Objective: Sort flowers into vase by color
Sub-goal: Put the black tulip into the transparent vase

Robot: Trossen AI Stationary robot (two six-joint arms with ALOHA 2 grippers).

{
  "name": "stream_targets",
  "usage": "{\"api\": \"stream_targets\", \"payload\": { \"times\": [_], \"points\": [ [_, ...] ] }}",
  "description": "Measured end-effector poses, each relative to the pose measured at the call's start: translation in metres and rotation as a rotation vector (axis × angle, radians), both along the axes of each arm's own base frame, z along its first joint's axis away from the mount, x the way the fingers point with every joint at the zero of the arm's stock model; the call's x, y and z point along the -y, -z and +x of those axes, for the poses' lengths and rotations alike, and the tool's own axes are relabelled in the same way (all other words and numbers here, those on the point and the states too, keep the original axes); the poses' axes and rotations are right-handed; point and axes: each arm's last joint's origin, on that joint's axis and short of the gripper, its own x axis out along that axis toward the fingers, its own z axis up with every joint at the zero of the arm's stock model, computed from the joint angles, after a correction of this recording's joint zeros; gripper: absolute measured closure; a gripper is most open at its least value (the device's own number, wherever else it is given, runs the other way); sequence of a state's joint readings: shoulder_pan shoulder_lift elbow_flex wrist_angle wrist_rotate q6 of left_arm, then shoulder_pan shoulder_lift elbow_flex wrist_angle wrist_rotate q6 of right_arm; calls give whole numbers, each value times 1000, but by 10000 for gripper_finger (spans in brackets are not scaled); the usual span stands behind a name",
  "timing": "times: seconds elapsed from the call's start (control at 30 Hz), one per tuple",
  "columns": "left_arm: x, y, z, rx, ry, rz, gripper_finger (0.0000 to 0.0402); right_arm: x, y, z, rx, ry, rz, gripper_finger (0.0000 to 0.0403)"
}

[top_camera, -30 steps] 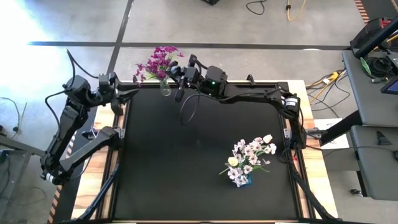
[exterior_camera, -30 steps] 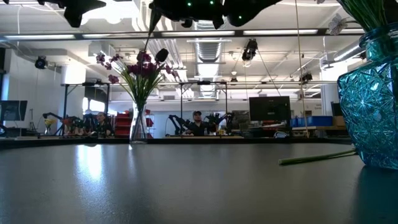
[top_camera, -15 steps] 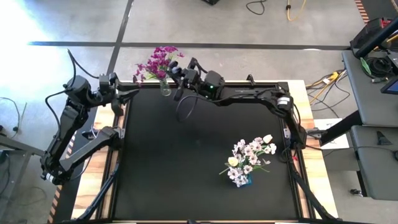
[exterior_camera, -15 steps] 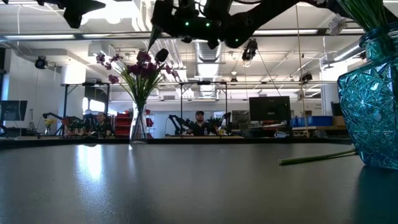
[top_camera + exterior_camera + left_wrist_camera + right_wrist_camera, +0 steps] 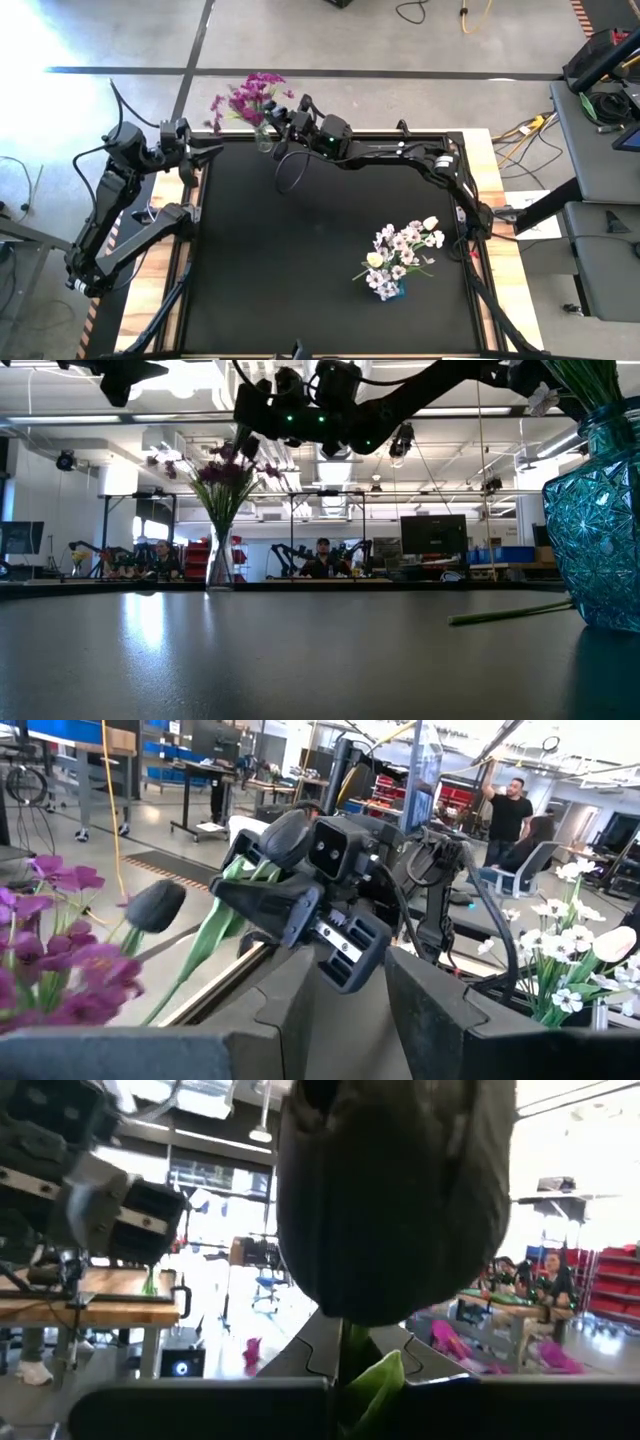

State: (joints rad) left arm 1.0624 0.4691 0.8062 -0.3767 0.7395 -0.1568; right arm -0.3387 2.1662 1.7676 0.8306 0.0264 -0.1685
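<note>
The purple flowers [image 5: 248, 98] stand in a clear vase [image 5: 264, 141] at the table's far edge, and the white flowers [image 5: 402, 250] sit in a blue vase [image 5: 598, 520].

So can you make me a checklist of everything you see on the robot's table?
Surface: black table, bare in the middle.
Job's things: clear vase of purple flowers at the far edge; teal vase of white flowers near the right side; dark bud on a green stem.
Clutter: one loose green stem lying by the teal vase.
Grippers: right gripper shut on the dark bud's stem beside the clear vase; left gripper waiting at the left edge.
Cables: black cable loop under the right arm.
Surroundings: workshop with people at desks.
</note>
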Motion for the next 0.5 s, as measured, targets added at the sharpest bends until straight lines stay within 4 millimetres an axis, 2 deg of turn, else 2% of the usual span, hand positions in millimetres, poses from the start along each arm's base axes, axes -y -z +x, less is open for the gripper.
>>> {"api": "stream_targets", "payload": {
  "times": [0.5],
  "points": [
    [0,0,0,-3,1,10,292,5,-10,7,-108,-3,69,394]
  ]
}}
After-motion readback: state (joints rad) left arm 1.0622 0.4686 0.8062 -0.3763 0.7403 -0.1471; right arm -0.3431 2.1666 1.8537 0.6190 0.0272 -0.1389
